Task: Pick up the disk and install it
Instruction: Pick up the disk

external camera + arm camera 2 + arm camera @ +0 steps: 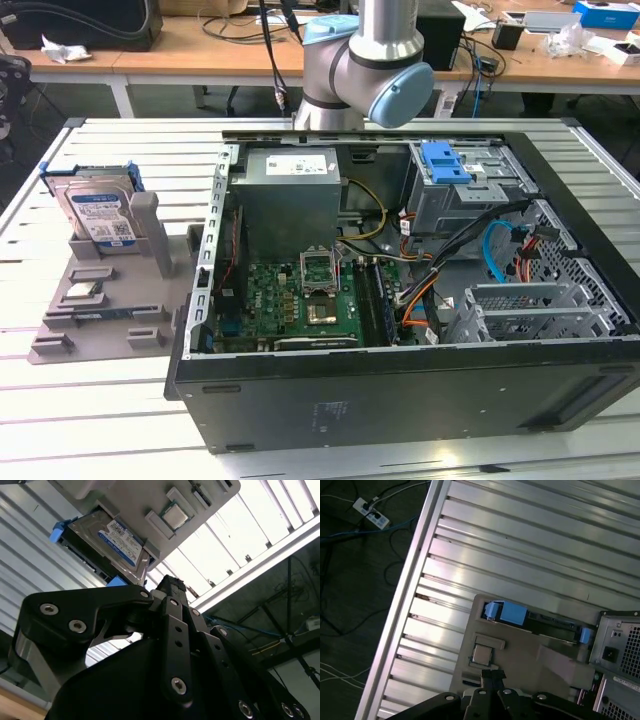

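Note:
The disk [100, 215] is a silver drive with a white-and-blue label in a blue bracket. It leans upright in a grey holder [100, 325] at the exterior view's left, beside the open computer case [400, 260]. In the second wrist view the disk [120, 542] lies beyond my gripper [168, 582], with a clear gap between them. The first wrist view catches the disk [512, 614] edge-on, some way past my gripper [492, 672]. The black fingers sit together with nothing between them.
Inside the case are a grey power supply box [290, 195], a motherboard [300, 300], loose cables and a drive cage with a blue latch [445, 160]. A small chip [481, 655] lies on the holder. The slatted table's edge [415, 580] borders floor with cables.

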Controlling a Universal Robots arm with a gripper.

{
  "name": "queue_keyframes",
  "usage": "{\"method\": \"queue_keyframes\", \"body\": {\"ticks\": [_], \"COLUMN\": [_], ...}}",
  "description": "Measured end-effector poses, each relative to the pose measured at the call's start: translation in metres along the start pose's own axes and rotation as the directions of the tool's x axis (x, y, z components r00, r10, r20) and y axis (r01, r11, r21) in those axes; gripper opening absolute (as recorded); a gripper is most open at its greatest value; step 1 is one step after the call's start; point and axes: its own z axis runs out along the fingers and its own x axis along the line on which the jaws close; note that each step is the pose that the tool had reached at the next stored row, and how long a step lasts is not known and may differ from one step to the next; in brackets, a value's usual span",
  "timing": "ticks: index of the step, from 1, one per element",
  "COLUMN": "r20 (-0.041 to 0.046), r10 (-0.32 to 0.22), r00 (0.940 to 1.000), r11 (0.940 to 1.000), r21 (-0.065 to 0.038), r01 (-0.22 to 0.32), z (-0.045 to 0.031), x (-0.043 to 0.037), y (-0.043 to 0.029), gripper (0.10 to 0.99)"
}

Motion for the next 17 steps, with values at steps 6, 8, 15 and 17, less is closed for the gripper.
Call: {"method": "queue_keyframes", "body": {"ticks": [6, 8, 15, 17], "r20": [-0.0019, -0.0024, -0.0043, -0.0049], "r10": [-0.045, -0.056, -0.101, -0.112], "r00": [0.9990, 0.9984, 0.9949, 0.9937], "r11": [0.9990, 0.9984, 0.9949, 0.9937], "r21": [-0.001, -0.001, -0.003, -0.003], "r01": [0.045, 0.056, 0.101, 0.112], "z": [0.0000, 0.0000, 0.0000, 0.0000], "x": [0.0000, 0.0000, 0.0000, 0.0000], "y": [0.0000, 0.0000, 0.0000, 0.0000], "gripper": [0.106, 0.106, 0.106, 0.106]}}
